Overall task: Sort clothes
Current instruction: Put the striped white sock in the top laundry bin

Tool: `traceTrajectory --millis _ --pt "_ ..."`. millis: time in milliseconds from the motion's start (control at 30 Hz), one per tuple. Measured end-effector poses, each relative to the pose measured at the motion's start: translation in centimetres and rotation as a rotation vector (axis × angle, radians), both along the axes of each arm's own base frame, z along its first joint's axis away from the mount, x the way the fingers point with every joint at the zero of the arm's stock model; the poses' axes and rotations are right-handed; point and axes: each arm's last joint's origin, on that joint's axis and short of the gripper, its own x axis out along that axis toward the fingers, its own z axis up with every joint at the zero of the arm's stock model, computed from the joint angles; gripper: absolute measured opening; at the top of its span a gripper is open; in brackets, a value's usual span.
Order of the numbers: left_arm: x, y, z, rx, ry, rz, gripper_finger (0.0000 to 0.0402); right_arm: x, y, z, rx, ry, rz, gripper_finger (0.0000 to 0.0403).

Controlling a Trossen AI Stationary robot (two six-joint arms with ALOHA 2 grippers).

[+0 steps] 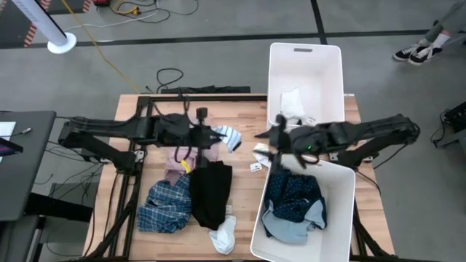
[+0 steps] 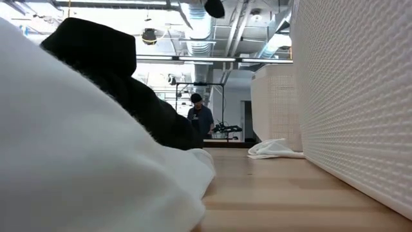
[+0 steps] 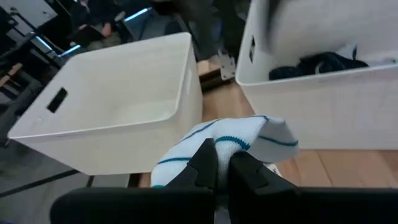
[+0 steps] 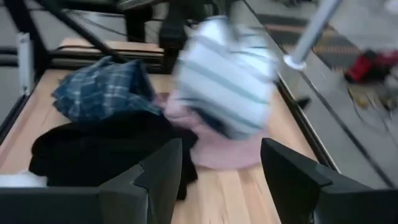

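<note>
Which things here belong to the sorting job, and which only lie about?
Job: striped sock in the shut left pincer; pink garment; black garment; plaid shirt; navy garment; white sock.
Lying about: cables on the floor; person behind.

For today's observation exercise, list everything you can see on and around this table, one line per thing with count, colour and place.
striped sock: one, white with teal stripes, held above the table's middle
pink garment: one, pink, under the left arm
black garment: one, black, middle of the pile
plaid shirt: one, blue, left of the black garment
white sock: one, near edge
navy garment: one, in the near bin
bins: two, white, right side
left gripper: shut on the striped sock
right gripper: open, beside the near bin
</note>
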Motion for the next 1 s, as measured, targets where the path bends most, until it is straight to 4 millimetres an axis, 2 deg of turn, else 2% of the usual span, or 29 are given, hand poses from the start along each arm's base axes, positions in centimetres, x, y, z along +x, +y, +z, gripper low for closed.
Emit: traceTrajectory --millis 133,267,400,767,900,1000 --pt "-0.5 0.3 0.4 -0.033 -0.02 -0.025 0.0005 2.4 1.5 -0.9 -0.088 -0.033 0.064 0.0234" --pt "-0.6 0.2 0.5 -0.062 -0.023 -0.062 0.0005 4.2 1.7 -1.7 -0.199 -0.051 0.013 0.0234" --pt "-0.6 0.1 0.4 -0.07 -0.008 -0.079 0.0005 5.1 1.8 -2.3 -0.273 -0.042 -0.028 0.0234" --pt "-0.5 -0.2 0.4 -0.103 -0.009 -0.173 0.0005 6.7 0.9 -3.8 -0.273 -0.011 -0.064 0.0233" --pt "-0.5 -0.2 0.3 -0.108 -0.001 -0.177 0.0006 6.9 0.6 -4.1 -0.27 -0.002 -0.074 0.0203" --pt "-0.5 -0.2 0.2 -0.108 0.01 -0.176 0.0006 7.0 0.6 -4.2 -0.274 0.002 -0.072 0.0151"
